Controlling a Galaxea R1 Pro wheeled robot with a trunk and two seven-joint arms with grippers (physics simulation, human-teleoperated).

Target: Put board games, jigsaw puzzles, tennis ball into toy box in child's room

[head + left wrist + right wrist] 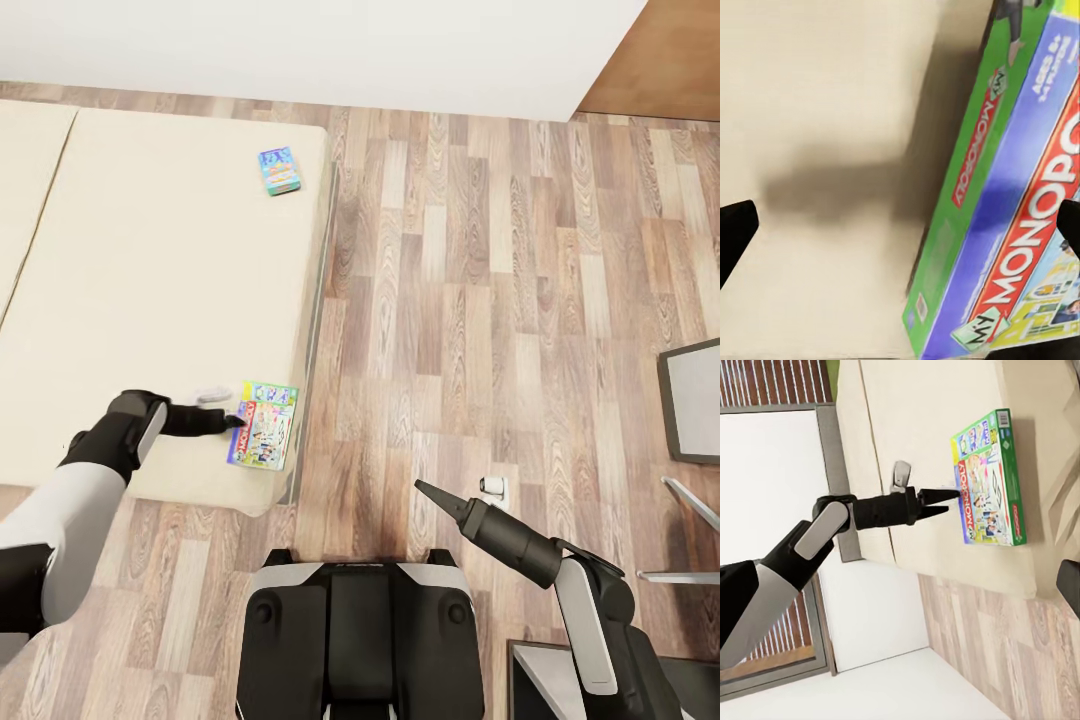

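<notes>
While two board games (264, 438) lie on the bed (150, 300), the left fingers (937, 495) spread at one; right's idle over the floor.

Far game box (281, 171) print illegible

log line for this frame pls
left gripper: open, at Monopoly box edge | box: flat on bed | second game: on bed | right gripper: idle over floor
</notes>
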